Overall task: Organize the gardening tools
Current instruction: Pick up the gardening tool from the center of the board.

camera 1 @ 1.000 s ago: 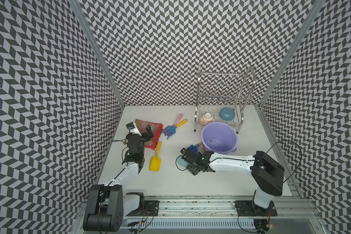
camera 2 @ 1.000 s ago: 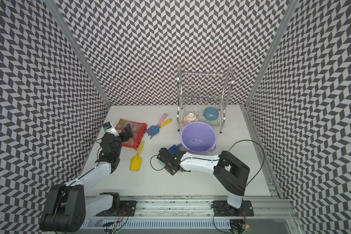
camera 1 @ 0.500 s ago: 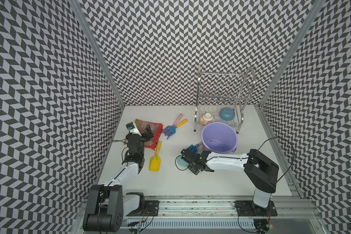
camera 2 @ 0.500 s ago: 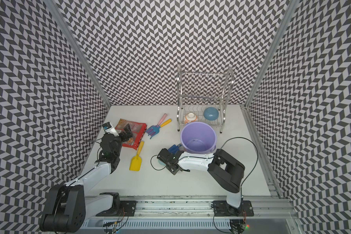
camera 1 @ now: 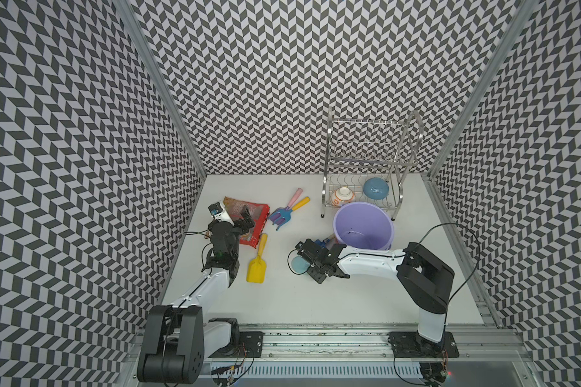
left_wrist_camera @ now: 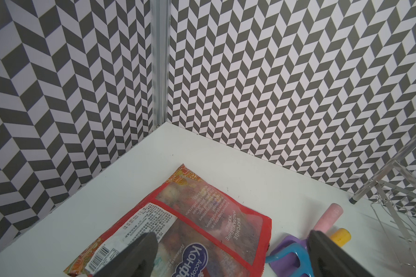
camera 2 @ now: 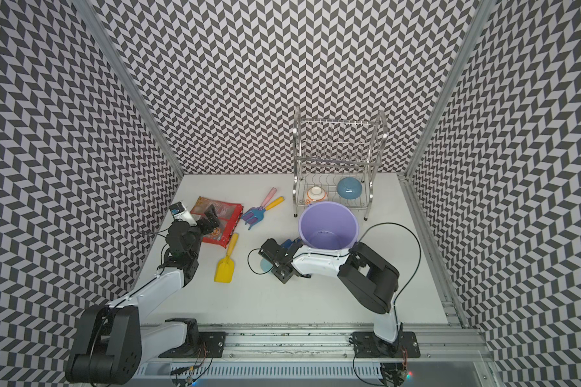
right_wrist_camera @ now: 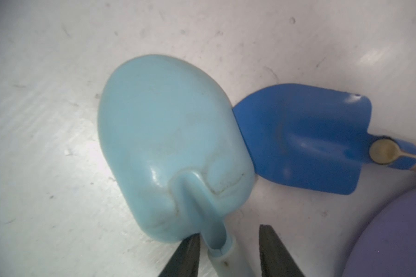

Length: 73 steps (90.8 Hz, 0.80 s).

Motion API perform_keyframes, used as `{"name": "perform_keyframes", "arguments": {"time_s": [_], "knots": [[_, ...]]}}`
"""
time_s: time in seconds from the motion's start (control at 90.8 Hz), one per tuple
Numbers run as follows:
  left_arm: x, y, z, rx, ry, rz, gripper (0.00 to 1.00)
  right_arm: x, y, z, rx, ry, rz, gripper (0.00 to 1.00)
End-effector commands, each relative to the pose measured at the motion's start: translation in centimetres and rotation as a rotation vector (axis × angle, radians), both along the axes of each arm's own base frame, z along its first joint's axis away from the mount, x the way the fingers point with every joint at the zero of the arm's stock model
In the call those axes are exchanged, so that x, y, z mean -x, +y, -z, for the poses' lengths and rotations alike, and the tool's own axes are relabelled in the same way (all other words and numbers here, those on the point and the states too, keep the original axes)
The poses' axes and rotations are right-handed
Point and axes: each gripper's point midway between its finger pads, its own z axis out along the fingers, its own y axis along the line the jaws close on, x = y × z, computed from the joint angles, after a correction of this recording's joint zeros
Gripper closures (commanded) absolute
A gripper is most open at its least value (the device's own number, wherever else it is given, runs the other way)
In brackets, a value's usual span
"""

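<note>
Right arm is on the shovel (right_wrist_camera: 168,148), which lies flat on the table (camera 1: 282,301), left of the bucket (camera 1: 363,224). Its long axis runs roughly across the table, blade toward the robot's left, handle running back under the right gripper (right_wrist_camera: 229,233). In both top views only the pale round blade pokes out past the gripper and the handle is hidden. In the right wrist view the jaws are apart, astride the handle just behind the blade neck. One finger (right_wrist_camera: 185,256) is touching or just beside the neck; the other finger (right_wrist_camera: 274,254) is off it, with table showing in the gap. Not clamped. The trowel (right_wrist_camera: 305,136) is beside the shovel and outside the jaws, blade tip against the shovel blade's edge, maybe slightly under it, can't tell. Its handle end heads toward the bucket. The spade (camera 1: 257,264) lies apart, further left, blade toward the robot bases, handle toward the packet (camera 1: 260,211). The rake (camera 1: 287,210) and fork (camera 1: 277,219) lie together beyond it, handles pointing toward the rack (camera 1: 327,157). The left gripper (left_wrist_camera: 232,233) hangs above the packet, jaws wide apart, holding nothing.
</note>
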Motion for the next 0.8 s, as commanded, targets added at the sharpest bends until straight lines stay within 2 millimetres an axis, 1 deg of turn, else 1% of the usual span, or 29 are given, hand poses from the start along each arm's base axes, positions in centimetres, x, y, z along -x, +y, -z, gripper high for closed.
{"name": "perform_keyframes", "arguments": {"time_s": [0.0,0.132,0.231,0.308,0.375,0.452,0.584,0.683,0.738,0.793], "knots": [[0.1,0.3,-0.4,-0.006,-0.002,-0.014,0.0,0.6,1.3,0.8,-0.039,0.046,-0.036,0.66],[0.2,0.3,-1.1,0.003,-0.022,-0.017,0.0,0.9,1.9,0.6,-0.079,0.057,-0.047,0.76],[0.1,0.4,-1.0,0.009,-0.02,-0.026,0.0,0.8,2.4,0.2,-0.099,0.057,-0.051,0.9],[-0.1,0.5,-0.7,0.017,-0.009,-0.03,0.0,0.6,3.0,-0.6,-0.122,0.044,-0.06,0.98],[-0.3,0.5,-0.8,0.019,0.002,-0.031,0.0,0.3,3.4,-1.8,-0.145,0.01,-0.064,1.0],[-0.2,0.7,-1.0,0.032,0.002,-0.043,0.0,-0.1,4.1,-4.0,-0.19,-0.039,-0.062,1.0],[-0.1,0.0,-1.7,0.061,-0.018,-0.011,0.0,-0.8,4.9,-8.3,-0.308,-0.133,-0.049,1.0],[-0.3,-0.6,-2.7,0.08,-0.026,0.024,0.0,-1.4,4.8,-11.6,-0.409,-0.219,-0.026,1.0],[-0.6,-1.1,-3.2,0.091,-0.021,0.049,0.0,-1.6,4.6,-14.0,-0.478,-0.276,-0.012,1.0],[-0.9,-1.6,-3.8,0.107,-0.018,0.076,0.0,-1.8,4.3,-16.0,-0.539,-0.323,0.001,1.0]]}}
